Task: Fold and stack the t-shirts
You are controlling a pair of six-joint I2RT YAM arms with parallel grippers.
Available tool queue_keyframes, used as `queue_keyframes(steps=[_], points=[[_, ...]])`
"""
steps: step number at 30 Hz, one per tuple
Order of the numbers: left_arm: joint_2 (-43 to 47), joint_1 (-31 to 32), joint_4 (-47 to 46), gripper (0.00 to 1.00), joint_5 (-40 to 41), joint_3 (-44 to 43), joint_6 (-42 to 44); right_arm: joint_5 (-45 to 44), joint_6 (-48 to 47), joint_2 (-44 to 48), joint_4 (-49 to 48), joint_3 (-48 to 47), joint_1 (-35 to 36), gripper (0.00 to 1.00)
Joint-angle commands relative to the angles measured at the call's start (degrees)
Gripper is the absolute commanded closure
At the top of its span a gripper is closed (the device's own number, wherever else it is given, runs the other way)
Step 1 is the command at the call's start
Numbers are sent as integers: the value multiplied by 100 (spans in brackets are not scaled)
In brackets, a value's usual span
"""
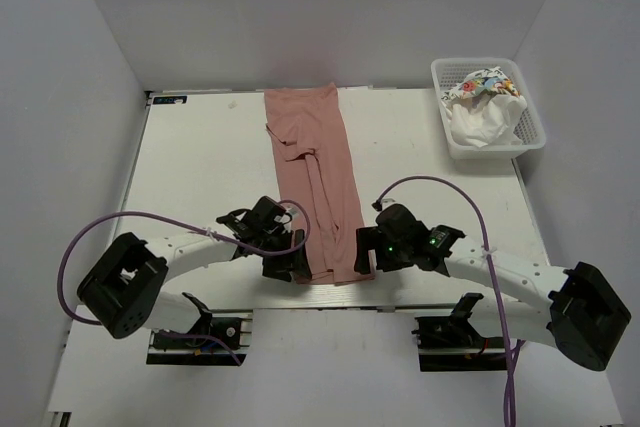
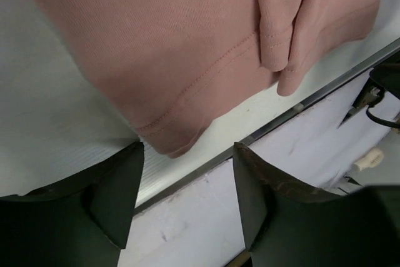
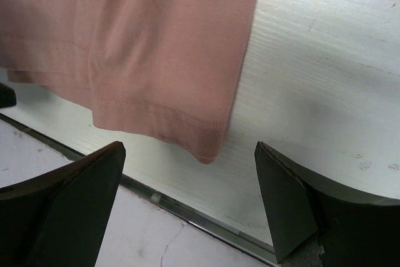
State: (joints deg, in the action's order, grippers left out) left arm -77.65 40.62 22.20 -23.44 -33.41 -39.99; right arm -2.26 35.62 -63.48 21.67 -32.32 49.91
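Observation:
A dusty pink t-shirt (image 1: 318,175) lies folded into a long narrow strip down the middle of the table, its hem at the near edge. My left gripper (image 1: 292,269) hovers at the hem's left corner (image 2: 172,145); its jaws stand apart with nothing between them. At the hem's right corner (image 3: 206,148) my right gripper (image 1: 364,261) stands wide open and empty. More t-shirts, white ones (image 1: 478,119) and one with multicoloured print (image 1: 482,83), lie crumpled in the basket at the far right.
A white plastic lattice basket (image 1: 450,137) sits at the table's far right corner. The table's near edge with its metal strip (image 3: 187,214) runs just under both grippers. Grey walls enclose the table on three sides.

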Motion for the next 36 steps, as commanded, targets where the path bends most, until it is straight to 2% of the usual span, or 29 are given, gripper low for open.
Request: queue_keyframes(steps=[1, 3, 4, 7, 11, 15, 21, 23, 26, 27, 29, 30, 33, 35, 36], points=[[-268, 42, 65, 32, 252, 159, 79, 165, 33, 11, -286, 111, -25, 10], [-269, 42, 66, 39, 305, 106, 79, 332, 33, 12, -295, 138, -25, 10], [-269, 42, 118, 46, 375, 106, 79, 332, 33, 11, -295, 146, -25, 10], [-269, 42, 118, 53, 436, 106, 79, 297, 51, -6, -286, 173, -25, 10], [-269, 42, 118, 70, 437, 106, 26, 428, 86, -41, -321, 252, -17, 10], [-269, 42, 118, 74, 437, 106, 26, 533, 130, -190, -365, 278, -51, 12], [-216, 42, 13, 95, 323, 159, -27, 631, 139, -305, -505, 331, -34, 15], [-216, 42, 13, 98, 323, 159, -27, 648, 121, -401, -541, 322, -25, 18], [-216, 42, 13, 100, 323, 159, -27, 745, 104, -516, -708, 331, -17, 34], [-216, 42, 13, 100, 323, 159, -79, 780, 112, -542, -778, 331, -34, 48], [-145, 42, 13, 100, 270, 159, -79, 920, 121, -551, -919, 375, -16, 61], [-85, 42, 13, 100, 270, 159, -79, 929, 147, -560, -1015, 375, -16, 73], [73, 42, -40, 100, 270, 98, -79, 518, 147, -490, -1016, 375, -16, 85], [161, 42, -40, 100, 270, 45, -79, 253, 121, -402, -998, 279, -34, 98], [240, 42, -40, 100, 270, 45, -79, 61, 69, -384, -1007, 191, -8, 100]])
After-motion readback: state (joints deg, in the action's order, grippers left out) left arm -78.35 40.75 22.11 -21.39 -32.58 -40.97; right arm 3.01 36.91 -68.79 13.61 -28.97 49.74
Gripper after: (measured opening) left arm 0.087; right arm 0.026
